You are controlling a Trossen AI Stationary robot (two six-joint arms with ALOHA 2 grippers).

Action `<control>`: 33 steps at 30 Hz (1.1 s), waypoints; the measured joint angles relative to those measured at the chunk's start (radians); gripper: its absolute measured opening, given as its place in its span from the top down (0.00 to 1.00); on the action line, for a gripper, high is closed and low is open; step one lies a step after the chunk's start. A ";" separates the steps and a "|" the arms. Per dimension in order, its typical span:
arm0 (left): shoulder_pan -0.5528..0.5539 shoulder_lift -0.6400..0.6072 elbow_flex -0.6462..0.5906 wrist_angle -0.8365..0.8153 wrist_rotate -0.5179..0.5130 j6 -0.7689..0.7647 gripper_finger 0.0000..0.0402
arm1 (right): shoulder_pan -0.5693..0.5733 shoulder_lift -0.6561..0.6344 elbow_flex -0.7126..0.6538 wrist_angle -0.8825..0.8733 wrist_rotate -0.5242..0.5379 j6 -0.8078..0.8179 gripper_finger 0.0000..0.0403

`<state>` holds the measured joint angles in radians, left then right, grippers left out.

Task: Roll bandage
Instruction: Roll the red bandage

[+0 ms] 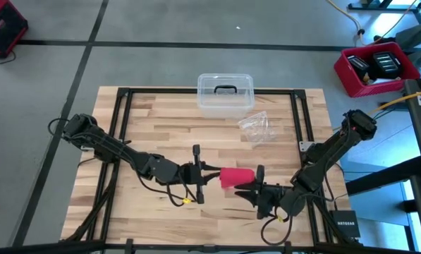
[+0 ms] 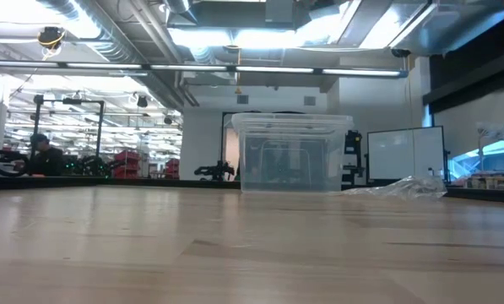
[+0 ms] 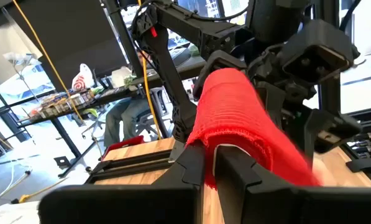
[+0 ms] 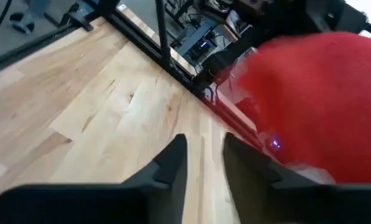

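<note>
The bandage [image 1: 235, 176] is a bright red wad of soft fabric held up over the near middle of the table, between my two grippers. In the left wrist view the bandage [image 3: 235, 112] bulges out past the fingertips. My left gripper [image 1: 209, 171] comes from the table's left and is shut on it. My right gripper [image 1: 251, 189] stands at the bandage's right end. In the right wrist view my right gripper [image 4: 202, 155] is open, with bare wood showing in the gap, and the bandage [image 4: 322, 99] lies off to one side of the fingers. My left gripper pinches an edge of the bandage [image 3: 211, 142] between its two fingers, which lie level and come from the table's left. The wad stands out beyond the fingertips, clear of the table. My right gripper has nothing between its fingers; whether a finger's outer side touches the bandage I cannot tell.
A clear plastic box [image 1: 225, 94] with a dark handle stands at the far middle of the table. A crinkled clear wrapper [image 1: 256, 127] lies just near and right of it. Black frame rails [image 1: 122, 113] run along the table's sides. Bare wood lies on the near left.
</note>
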<state>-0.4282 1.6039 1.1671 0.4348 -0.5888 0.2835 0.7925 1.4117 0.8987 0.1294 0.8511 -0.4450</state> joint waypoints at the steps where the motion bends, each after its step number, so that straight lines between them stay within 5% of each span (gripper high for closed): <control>1: 0.000 0.000 0.000 0.000 0.000 -0.001 0.97 | 0.000 0.000 0.000 0.000 -0.002 -0.028 0.71; 12: 0.000 0.000 0.001 -0.004 0.002 -0.006 0.97 | 0.000 0.000 0.000 -0.011 -0.045 -0.078 0.59; 17: -0.008 0.000 0.001 -0.005 0.001 0.018 0.97 | 0.045 0.000 -0.001 -0.093 -0.084 0.086 0.60; 25: -0.013 0.000 0.001 0.003 0.001 0.038 0.97 | 0.262 -0.061 0.000 -0.205 0.182 0.474 0.60; 29: -0.012 0.000 0.001 0.003 0.001 0.043 0.97 | 0.228 -0.095 -0.029 -0.288 0.263 0.764 0.60; 33: -0.014 0.000 0.001 0.003 0.001 0.048 0.97 | 0.137 -0.107 -0.074 -0.236 0.191 0.834 0.60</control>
<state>-0.4425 1.6035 1.1683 0.4378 -0.5877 0.3313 0.9296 1.3044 0.8249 -0.1071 1.0424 0.3889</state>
